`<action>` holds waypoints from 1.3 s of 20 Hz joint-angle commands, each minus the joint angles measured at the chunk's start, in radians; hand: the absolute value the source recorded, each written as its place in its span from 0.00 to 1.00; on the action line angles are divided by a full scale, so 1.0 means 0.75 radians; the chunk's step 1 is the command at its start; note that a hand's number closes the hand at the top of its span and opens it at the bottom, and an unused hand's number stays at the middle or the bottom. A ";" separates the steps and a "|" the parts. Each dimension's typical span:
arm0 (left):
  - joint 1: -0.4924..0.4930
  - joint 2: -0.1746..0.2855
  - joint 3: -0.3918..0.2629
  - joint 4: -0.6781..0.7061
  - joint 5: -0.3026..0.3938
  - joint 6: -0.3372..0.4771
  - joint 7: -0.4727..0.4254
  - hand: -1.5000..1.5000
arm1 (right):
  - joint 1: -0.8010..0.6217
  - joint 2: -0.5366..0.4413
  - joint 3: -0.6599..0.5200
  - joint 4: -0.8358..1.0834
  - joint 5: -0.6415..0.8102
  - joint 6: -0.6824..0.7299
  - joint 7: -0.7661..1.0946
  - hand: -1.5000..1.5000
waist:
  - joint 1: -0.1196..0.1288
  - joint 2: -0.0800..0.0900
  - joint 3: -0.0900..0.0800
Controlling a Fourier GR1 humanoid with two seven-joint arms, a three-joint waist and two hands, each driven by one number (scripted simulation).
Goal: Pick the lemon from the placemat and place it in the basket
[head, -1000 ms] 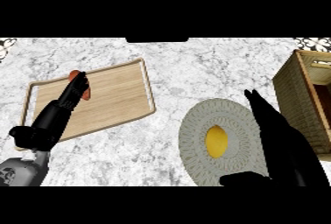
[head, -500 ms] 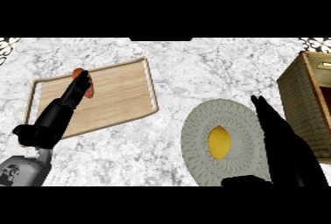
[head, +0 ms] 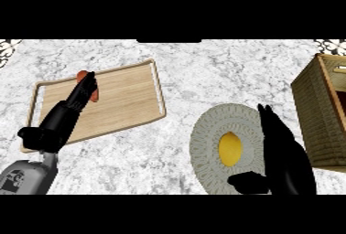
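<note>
A yellow lemon (head: pixel 229 148) lies on a round grey woven placemat (head: pixel 206 137) at the lower right of the counter. My right hand (head: pixel 283 155) stands just right of the lemon, fingers straight and pointing away, thumb (head: pixel 246 182) below the lemon; it is open and not closed round the fruit. The wicker basket (head: pixel 317 114) stands at the right edge, partly cut off. My left hand (head: pixel 64 119) rests open over the wooden board at the left, fingers stretched out.
A wooden cutting board (head: pixel 125 98) lies at the left, with a small red-orange thing (head: pixel 82 75) partly hidden behind my left fingers. Grey marble counter (head: pixel 202 73) runs between the board, placemat and basket.
The view has drifted so placemat, lemon and basket sit slightly further right. My right hand has stayed beside the lemon, open; the left hand is unchanged.
</note>
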 commanded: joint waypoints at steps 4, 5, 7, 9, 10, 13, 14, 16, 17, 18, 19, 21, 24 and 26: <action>0.004 -0.027 0.084 -0.130 -0.030 -0.071 0.125 0.50 | 0.024 0.059 0.008 0.120 0.088 -0.132 -0.053 0.00 | 0.004 -0.001 0.000; -0.020 -0.089 0.078 0.052 -0.096 -0.083 -0.006 0.50 | 0.093 0.038 0.014 0.087 0.085 -0.158 -0.092 0.00 | -0.002 0.000 0.000; 0.022 -0.067 0.113 0.086 -0.114 -0.123 -0.080 0.50 | 0.096 0.072 0.077 0.066 0.117 -0.137 -0.055 0.00 | -0.001 0.000 0.000; 0.093 -0.077 0.117 -0.091 -0.087 -0.119 0.062 0.50 | -0.031 0.097 -0.010 0.094 0.071 -0.095 -0.056 0.00 | 0.006 -0.001 0.000; 0.089 -0.100 0.125 -0.080 -0.099 -0.124 0.021 0.50 | -0.071 0.098 -0.048 0.171 0.044 -0.115 -0.099 0.00 | 0.006 0.000 0.000; -0.010 -0.095 0.176 0.017 -0.130 -0.171 0.022 0.50 | -0.053 0.093 -0.056 0.221 0.038 -0.172 -0.161 0.00 | 0.001 0.001 0.000; 0.051 -0.140 0.154 -0.105 -0.120 -0.143 0.104 0.50 | 0.053 0.099 0.082 0.071 0.093 -0.124 -0.041 0.00 | 0.001 -0.001 0.000; -0.015 -0.115 0.212 -0.035 -0.116 -0.202 0.101 0.50 | 0.026 0.066 -0.020 0.091 0.042 -0.069 -0.100 0.00 | 0.000 0.000 0.000; 0.091 -0.152 0.163 -0.065 -0.168 -0.178 0.004 0.50 | 0.131 0.092 0.102 0.094 0.145 -0.175 -0.085 0.00 | 0.001 -0.001 0.000; 0.012 -0.137 0.202 -0.094 -0.132 -0.205 0.128 0.50 | 0.088 0.100 0.064 0.137 0.118 -0.157 -0.089 0.00 | 0.001 -0.001 0.000; 0.060 -0.152 0.184 -0.135 -0.169 -0.186 0.122 0.50 | 0.064 0.098 0.033 0.109 0.110 -0.097 -0.050 0.00 | 0.002 -0.001 0.000; 0.005 -0.165 0.214 -0.049 -0.150 -0.219 0.108 0.50 | -0.007 0.082 -0.018 0.134 0.063 -0.034 -0.050 0.00 | 0.001 0.000 0.000; 0.041 -0.192 0.225 -0.026 -0.187 -0.225 0.054 0.50 | 0.028 0.099 0.044 0.172 0.129 -0.066 -0.032 0.00 | 0.001 0.000 0.000; 0.100 -0.150 0.285 -0.130 -0.137 -0.285 0.087 0.50 | 0.010 0.084 -0.011 0.186 0.104 -0.071 -0.068 0.00 | 0.003 -0.001 0.000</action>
